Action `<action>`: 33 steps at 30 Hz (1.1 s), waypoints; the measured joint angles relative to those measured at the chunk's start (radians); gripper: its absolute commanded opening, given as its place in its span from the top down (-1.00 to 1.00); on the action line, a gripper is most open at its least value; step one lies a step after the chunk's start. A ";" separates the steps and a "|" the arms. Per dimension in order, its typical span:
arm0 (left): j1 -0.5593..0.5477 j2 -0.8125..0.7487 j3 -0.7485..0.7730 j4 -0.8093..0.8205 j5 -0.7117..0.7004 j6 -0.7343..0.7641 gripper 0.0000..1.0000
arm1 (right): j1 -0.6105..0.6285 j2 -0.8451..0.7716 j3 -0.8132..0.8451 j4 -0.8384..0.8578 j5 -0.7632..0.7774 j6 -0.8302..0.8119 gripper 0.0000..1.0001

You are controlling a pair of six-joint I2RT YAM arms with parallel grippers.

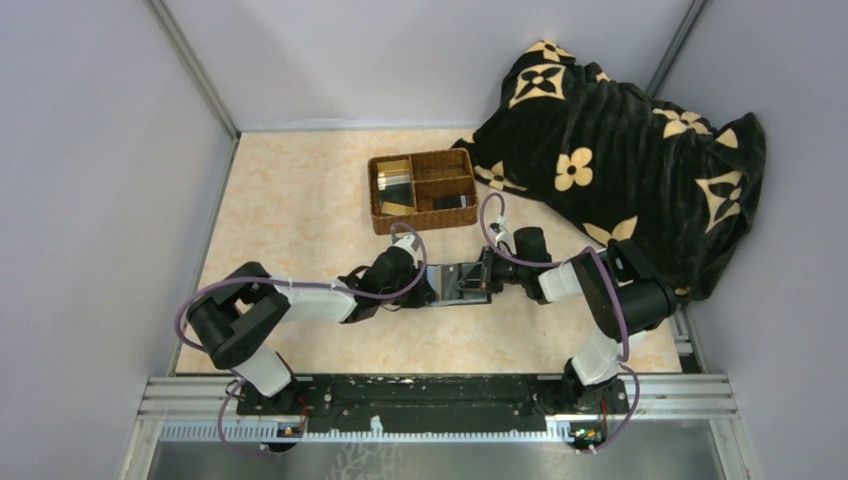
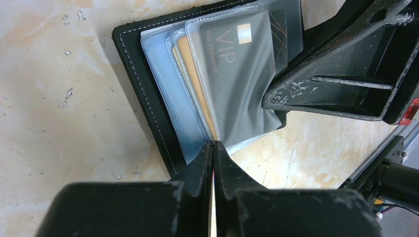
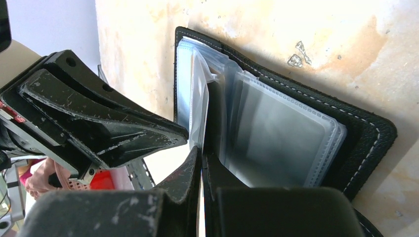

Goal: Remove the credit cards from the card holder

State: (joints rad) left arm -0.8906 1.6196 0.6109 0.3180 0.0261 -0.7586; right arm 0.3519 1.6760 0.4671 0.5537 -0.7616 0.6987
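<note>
The black card holder (image 1: pixel 462 283) lies open on the table between my two grippers. In the left wrist view the card holder (image 2: pixel 143 89) shows clear sleeves holding a dark VIP card (image 2: pixel 237 74) and a gold card (image 2: pixel 192 74). My left gripper (image 2: pixel 213 144) is shut on the gold card's near edge at the sleeve mouth. My right gripper (image 3: pixel 201 152) is shut on the edge of the clear sleeve (image 3: pixel 200 98) that holds the dark card. The holder's black cover (image 3: pixel 365 133) and empty sleeves lie to its right. Seen from above, the left gripper (image 1: pixel 432 290) and right gripper (image 1: pixel 487 275) face each other.
A brown wicker divided tray (image 1: pixel 421 158) stands behind the holder, with gold and grey cards (image 1: pixel 396 185) in its left compartment and a dark one (image 1: pixel 450 201) at the front right. A black flower-patterned blanket (image 1: pixel 620 150) is heaped at the back right.
</note>
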 measured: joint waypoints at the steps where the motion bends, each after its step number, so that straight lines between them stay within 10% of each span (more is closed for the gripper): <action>1: 0.000 0.000 0.004 -0.008 0.000 0.003 0.91 | 0.000 0.000 0.000 0.000 0.000 0.000 1.00; 33: 0.051 0.039 0.160 -0.168 0.045 0.127 0.82 | -0.002 -0.079 0.024 -0.163 0.020 -0.088 1.00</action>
State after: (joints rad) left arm -0.8394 1.6585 0.7712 0.1501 0.0708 -0.6319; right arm 0.3500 1.5967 0.4911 0.3904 -0.7414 0.6109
